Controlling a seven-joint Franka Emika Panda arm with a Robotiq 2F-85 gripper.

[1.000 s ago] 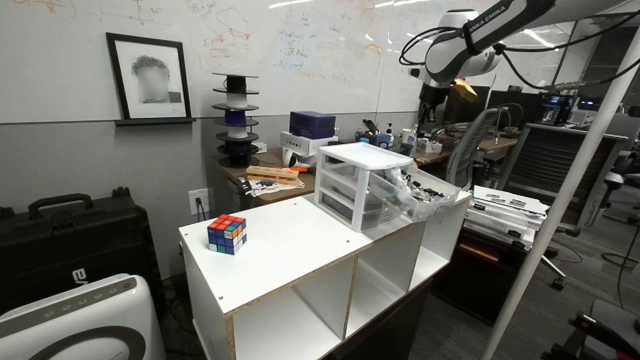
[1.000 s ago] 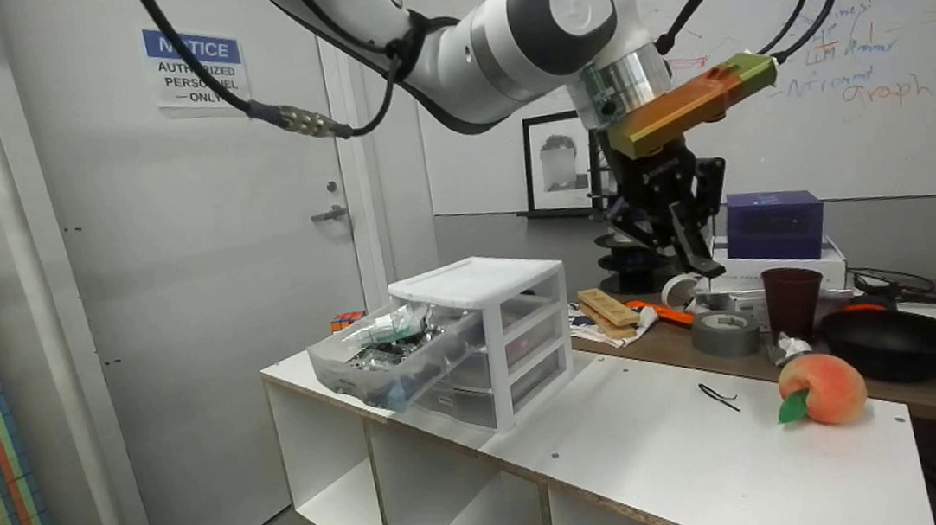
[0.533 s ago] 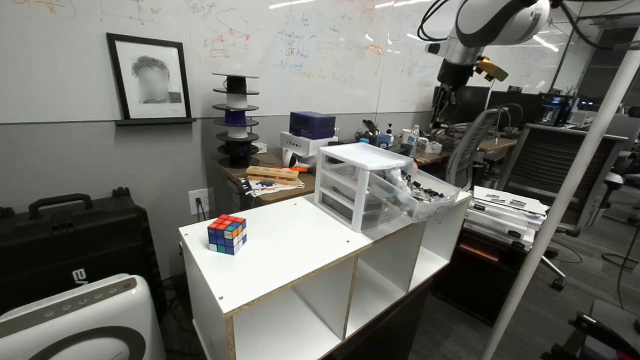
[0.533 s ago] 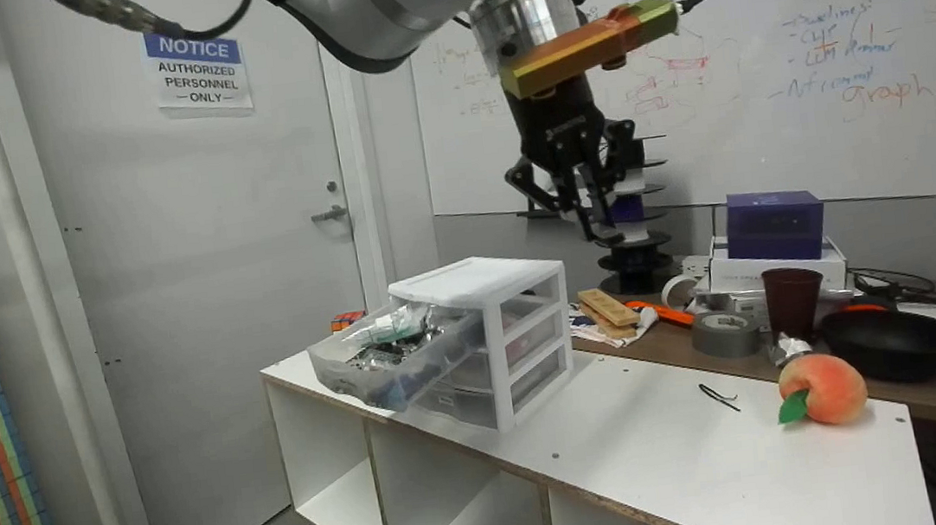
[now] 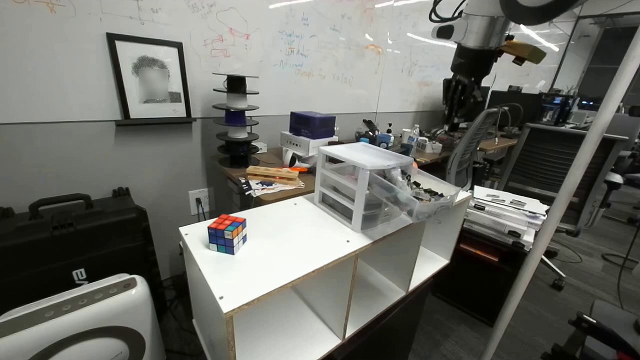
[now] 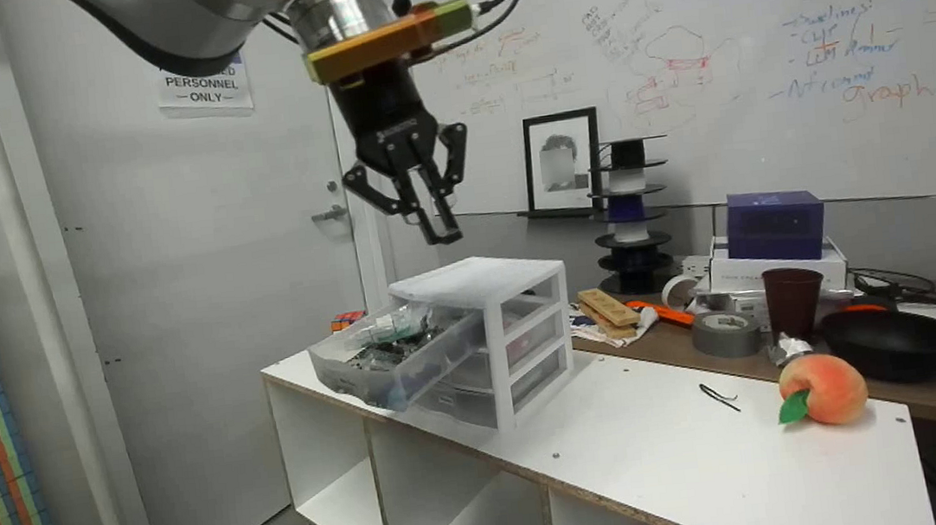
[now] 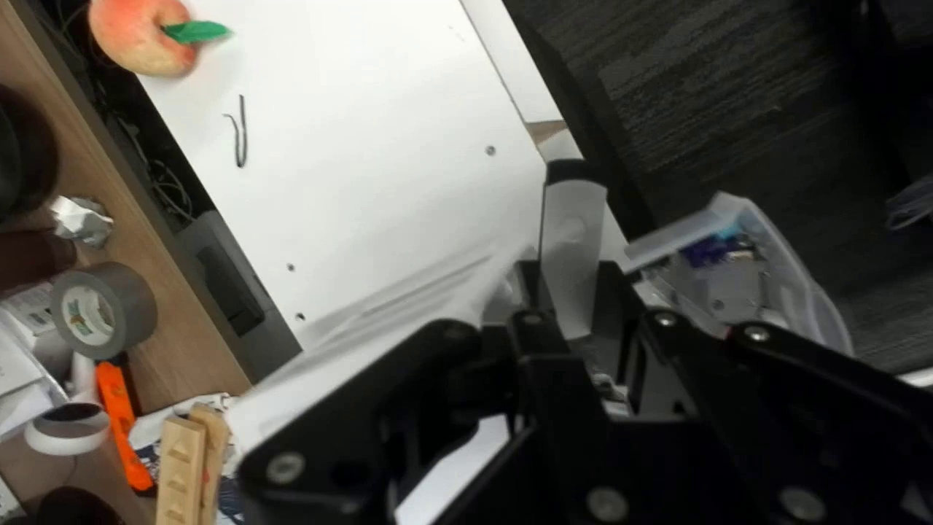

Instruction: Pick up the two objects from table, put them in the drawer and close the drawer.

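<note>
My gripper (image 6: 430,204) is shut on a pale grey-white oblong item (image 7: 574,226) with a dark end, which sticks out past the fingertips. It hangs in the air, higher than the white three-drawer unit (image 6: 474,279). The unit's top translucent drawer (image 6: 445,375) is pulled out and holds bags and small parts; it also shows in an exterior view (image 5: 435,207) and the wrist view (image 7: 802,284). The red, blue and white cube (image 5: 227,235) sits at one end of the white table (image 5: 285,245); the unit partly hides it in an exterior view (image 6: 348,320).
A peach with a green leaf (image 6: 829,388) and a thin black wire (image 6: 719,397) lie on the table. A desk behind holds a tape roll (image 6: 726,334), a dark red cup (image 6: 792,302), a pan (image 6: 894,339) and wooden pieces (image 6: 608,310). A pale pole (image 5: 565,195) stands beside the table.
My gripper, still holding the item, has moved across from over the desk side to above the drawer unit, and has turned a little. The drawer, cube and peach have not moved.
</note>
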